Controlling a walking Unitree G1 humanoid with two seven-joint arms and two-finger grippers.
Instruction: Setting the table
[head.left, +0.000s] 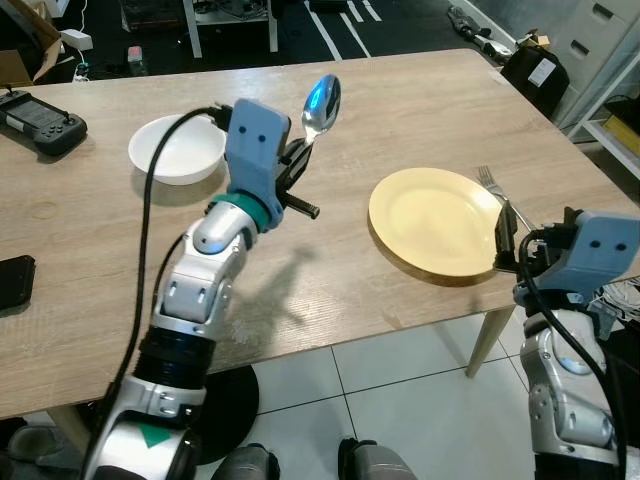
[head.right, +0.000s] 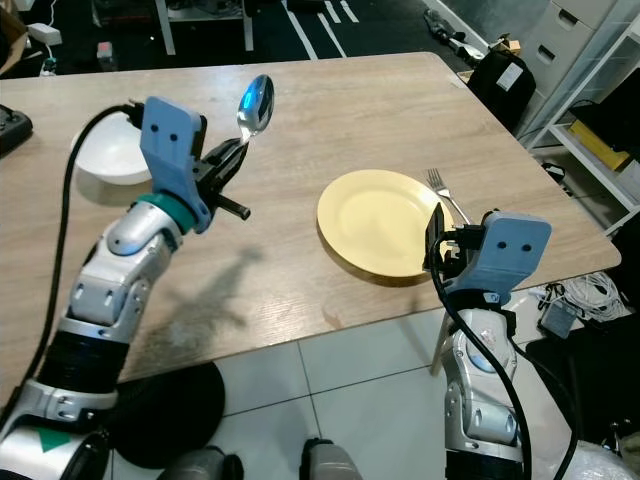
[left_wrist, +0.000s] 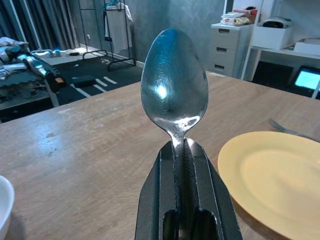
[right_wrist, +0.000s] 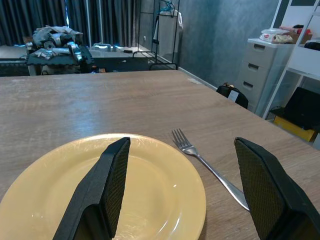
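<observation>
My left gripper (head.left: 297, 152) is shut on the handle of a metal spoon (head.left: 321, 104), holding it bowl-up above the wooden table (head.left: 400, 110), between the white bowl (head.left: 176, 148) and the yellow plate (head.left: 434, 222). In the left wrist view the spoon (left_wrist: 174, 90) stands upright between the closed fingers (left_wrist: 162, 190). A fork (head.left: 497, 192) lies on the table just right of the plate. My right gripper (head.right: 436, 238) is open at the table's near right edge, with its fingers (right_wrist: 107, 185) spread over the plate's rim (right_wrist: 150, 200) and the fork (right_wrist: 210, 167).
A black handheld device (head.left: 40, 122) lies at the far left of the table, and a dark phone (head.left: 14, 280) at the near left edge. Beyond the right edge stand a black bag (head.left: 535, 72) and white drawers (head.left: 590, 45). A round black base (head.left: 225, 405) sits under the table.
</observation>
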